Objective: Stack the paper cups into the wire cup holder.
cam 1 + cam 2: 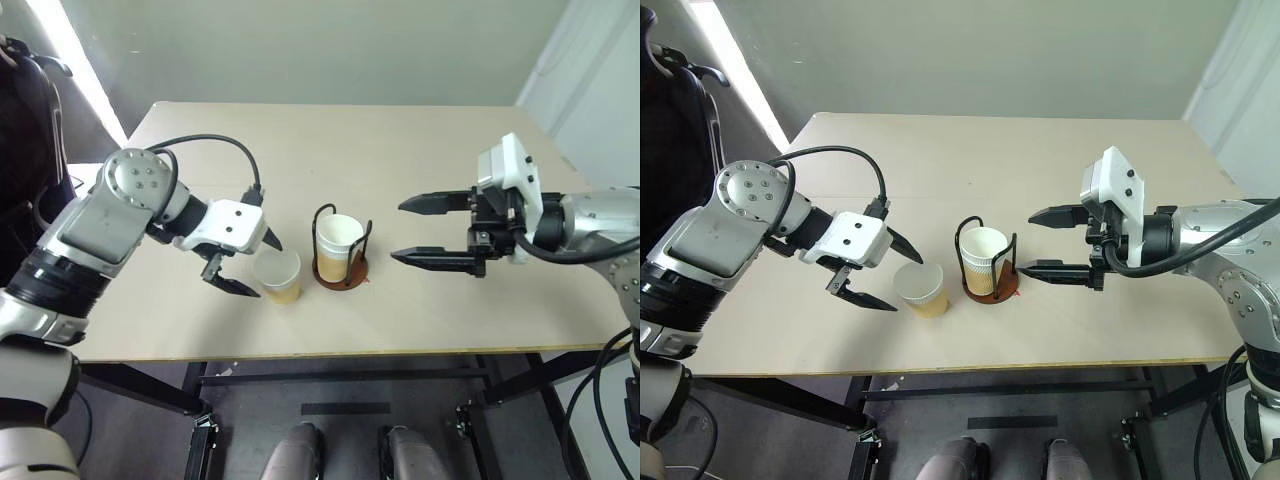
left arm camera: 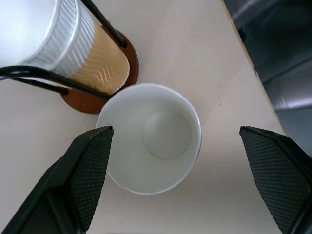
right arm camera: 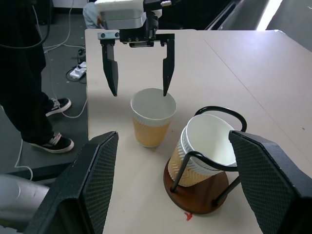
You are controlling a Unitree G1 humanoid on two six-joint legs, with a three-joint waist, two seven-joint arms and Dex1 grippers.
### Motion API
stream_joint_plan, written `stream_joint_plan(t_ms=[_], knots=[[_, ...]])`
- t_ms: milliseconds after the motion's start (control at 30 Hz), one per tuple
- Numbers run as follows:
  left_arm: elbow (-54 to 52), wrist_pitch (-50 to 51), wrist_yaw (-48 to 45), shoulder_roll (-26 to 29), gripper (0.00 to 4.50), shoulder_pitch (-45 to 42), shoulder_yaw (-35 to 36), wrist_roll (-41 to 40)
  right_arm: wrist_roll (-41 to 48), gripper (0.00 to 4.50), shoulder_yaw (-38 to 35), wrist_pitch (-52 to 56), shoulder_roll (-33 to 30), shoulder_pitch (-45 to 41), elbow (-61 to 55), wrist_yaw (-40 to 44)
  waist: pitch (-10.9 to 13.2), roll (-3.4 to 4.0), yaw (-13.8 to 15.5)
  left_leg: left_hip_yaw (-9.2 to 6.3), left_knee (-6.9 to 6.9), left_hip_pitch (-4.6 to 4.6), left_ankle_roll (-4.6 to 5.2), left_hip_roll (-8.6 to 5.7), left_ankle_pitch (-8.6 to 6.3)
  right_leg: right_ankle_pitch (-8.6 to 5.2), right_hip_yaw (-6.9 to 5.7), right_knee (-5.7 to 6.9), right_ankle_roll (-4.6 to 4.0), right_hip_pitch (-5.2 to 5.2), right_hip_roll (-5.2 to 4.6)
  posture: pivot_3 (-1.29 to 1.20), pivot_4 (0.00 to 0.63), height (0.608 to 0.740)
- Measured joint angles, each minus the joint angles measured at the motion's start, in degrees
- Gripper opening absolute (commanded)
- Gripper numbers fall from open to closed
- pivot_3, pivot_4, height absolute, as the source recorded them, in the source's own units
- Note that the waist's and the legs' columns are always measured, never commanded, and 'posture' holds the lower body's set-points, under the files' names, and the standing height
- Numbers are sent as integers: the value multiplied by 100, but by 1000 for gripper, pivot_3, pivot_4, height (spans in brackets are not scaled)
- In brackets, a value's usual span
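1. The counter [image 1: 420, 200] is a pale tan board, with the task's things grouped near its near edge, about midway across.
2. A person's legs [image 3: 34, 73] in dark trousers and black-and-white sneakers stand on the floor beyond the counter's left end, seen in the right wrist view.
3. The right tool [image 1: 425, 230] hangs to the right of the holder, well apart from it, pointing left. Its fingers are spread wide and grasp nothing.
4. The left tool [image 1: 255, 265] points down and to the right at the loose cup. Its fingers are spread wide, released, straddling the cup's rim without clearly touching it; one fingertip [image 3: 166, 87] hangs just over the rim, the other off to the cup's side.
5. The holder [image 1: 340, 262] stands upright, its reddish-brown disc flat on the counter and its two black wire loops rising around the cups.
6. The cups in the holder [image 1: 338, 243] sit inside the loops, open end up, leaning a little. More than one cup is nested there.
7. The loose cup [image 1: 278, 276] stands upright on the counter just left of the holder, close beside its base. It is white inside and empty, tan on the lower outside.
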Motion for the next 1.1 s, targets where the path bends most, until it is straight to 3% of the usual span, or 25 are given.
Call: stream_joint_plan(t_ms=[500, 633, 967, 1100], knots=[[-267, -412, 6, -91, 4460, 529, 223, 713, -20, 3664, -13, 0, -559, -57, 255, 489, 0, 0, -3, 0, -4, -4, -5, 1, -14, -7, 0, -1, -11, -6, 0, 0, 150, 740], [-377, -374, 6, -202, 3576, 670, 223, 789, -50, 3664, -18, -6, -601, -57, 318, 496, 0, 0, 0, -2, -4, -4, -4, 1, -14, -7, -1, 0, -12, -6, 0, 0, 150, 740], [-272, -385, 3, -464, 68, 522, 222, 947, -121, 3664, -18, -55, -601, -40, 319, 484, 0, 0, -3, -1, -4, -2, -2, 2, -15, -7, -1, 4, -12, -6, 0, 0, 150, 740], [-235, -371, 2, -463, 30, 463, 205, 914, -160, 3664, -19, -64, -605, 14, 321, 484, 0, 0, -3, -1, -4, -3, -2, 2, -15, -7, -1, 3, -12, -6, 0, 0, 150, 740]])
